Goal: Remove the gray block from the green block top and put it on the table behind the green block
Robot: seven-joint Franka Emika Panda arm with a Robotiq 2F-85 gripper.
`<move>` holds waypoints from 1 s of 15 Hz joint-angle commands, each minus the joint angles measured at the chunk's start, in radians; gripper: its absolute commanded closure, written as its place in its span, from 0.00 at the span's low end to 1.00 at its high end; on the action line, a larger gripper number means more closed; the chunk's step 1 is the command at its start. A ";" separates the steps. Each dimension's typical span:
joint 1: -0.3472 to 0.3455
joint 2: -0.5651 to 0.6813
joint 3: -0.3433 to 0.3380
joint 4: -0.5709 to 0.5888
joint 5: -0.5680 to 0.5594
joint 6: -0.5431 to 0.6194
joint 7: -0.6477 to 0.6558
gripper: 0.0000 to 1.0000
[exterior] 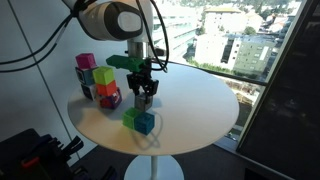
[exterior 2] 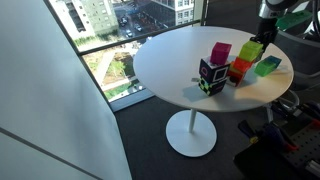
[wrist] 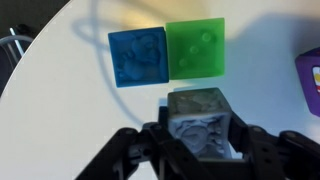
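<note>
Your gripper (wrist: 205,128) has its jaws clenched on the small plain gray cube (wrist: 203,108), held clear of the round white tabletop (wrist: 60,110). The pale lime-green cube (wrist: 196,47) sits on that tabletop, touching the teal-blue cube (wrist: 138,57) beside it. In an exterior view the gripper (exterior: 146,96) hangs near that pair; the gray cube there is visible, held between the fingers.

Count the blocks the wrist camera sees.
4. A blue block and the green block touch side by side on the table; the gray block sits in the gripper; a purple block is cut off at the edge. Others may lie outside.
</note>
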 commanded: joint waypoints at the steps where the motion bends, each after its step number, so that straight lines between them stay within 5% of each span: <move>1: 0.007 -0.015 0.002 -0.016 0.002 0.013 0.028 0.69; 15: 0.002 -0.025 0.004 -0.086 0.024 0.125 0.006 0.69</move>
